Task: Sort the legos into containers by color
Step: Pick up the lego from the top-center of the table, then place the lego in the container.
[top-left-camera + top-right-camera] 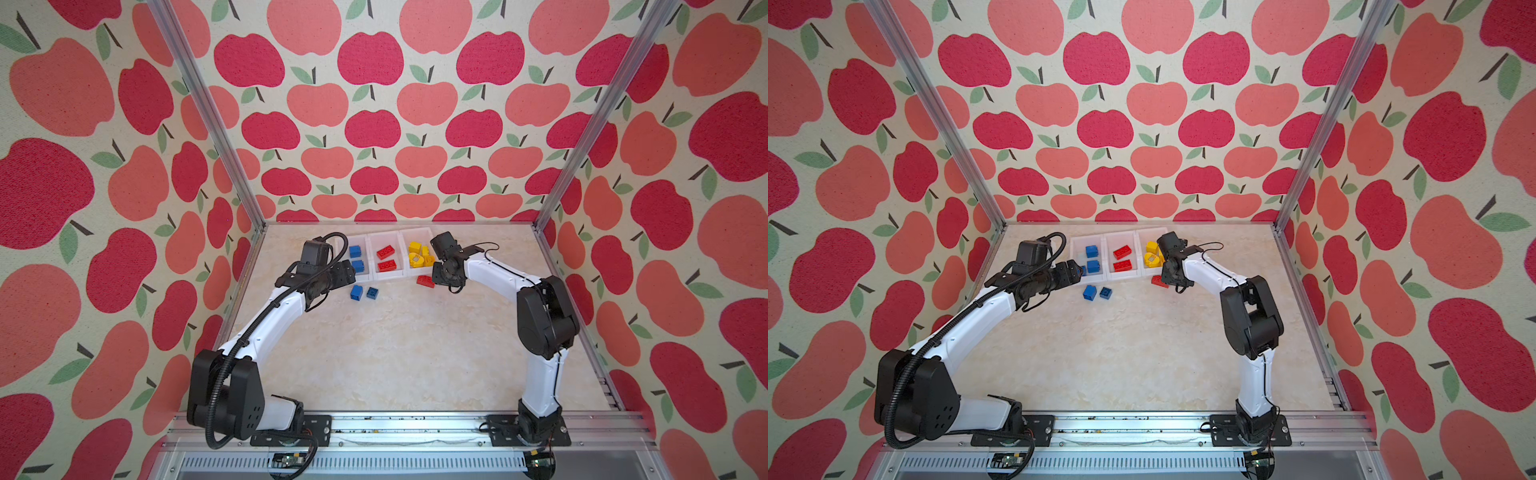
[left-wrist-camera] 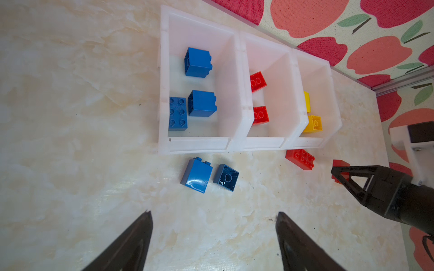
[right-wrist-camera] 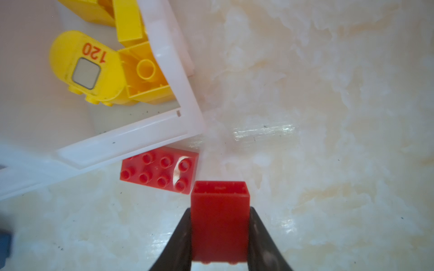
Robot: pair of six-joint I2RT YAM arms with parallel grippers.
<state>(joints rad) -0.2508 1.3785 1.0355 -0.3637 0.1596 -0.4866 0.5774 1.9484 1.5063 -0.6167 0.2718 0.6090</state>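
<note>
Right wrist: red brick (image 3: 219, 223) points lengthwise away, hollow end foremost.

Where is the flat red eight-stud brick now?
In the right wrist view the flat red brick lies on the table outside the yellow-brick container's front rim, beside the red brick held by the right gripper.

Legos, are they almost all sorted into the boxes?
Mostly. Done: three blue bricks sit in the left bin, two red bricks in the middle bin, yellow bricks in the right bin. In hand: the right gripper is shut on a red brick. Still to do: a tall blue brick, an upturned blue brick and a red oblong brick lie on the table. The left gripper is open, empty.
</note>
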